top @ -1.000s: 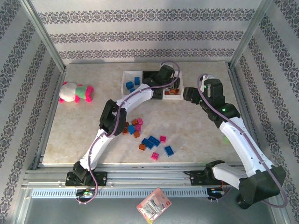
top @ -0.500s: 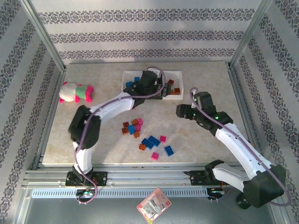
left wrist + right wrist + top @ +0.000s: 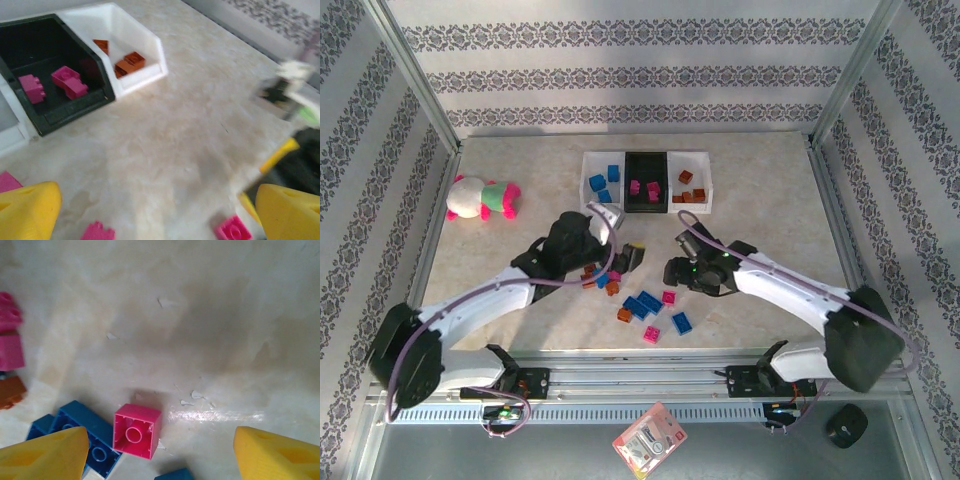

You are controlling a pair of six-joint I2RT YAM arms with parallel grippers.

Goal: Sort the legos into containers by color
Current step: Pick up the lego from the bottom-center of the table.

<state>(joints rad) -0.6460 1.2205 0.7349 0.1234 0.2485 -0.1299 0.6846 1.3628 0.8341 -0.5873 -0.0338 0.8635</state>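
Note:
Three trays stand at the back: a white tray (image 3: 586,175) with blue legos (image 3: 604,179), a black tray (image 3: 646,156) with pink legos (image 3: 644,188), and a white tray (image 3: 709,186) with orange legos (image 3: 687,187). Loose legos (image 3: 642,303) lie mid-table. My left gripper (image 3: 630,258) hangs open beside the pile, its view showing the black tray (image 3: 75,112), the orange tray (image 3: 145,75) and a pink brick (image 3: 233,231). My right gripper (image 3: 672,272) is open over an upturned pink brick (image 3: 136,430), which lies between the fingers, nearer the left one, beside blue bricks (image 3: 85,435).
A pink-white-green plush toy (image 3: 480,197) lies at the far left of the table. Metal frame posts and patterned walls close in the sides and back. Bare table lies to the right of the pile and in front of the trays.
Both arms have drawn back from the trays to the loose pile. The left gripper left the black tray; the right left the bare table beside the orange tray and dropped low over a pink brick.

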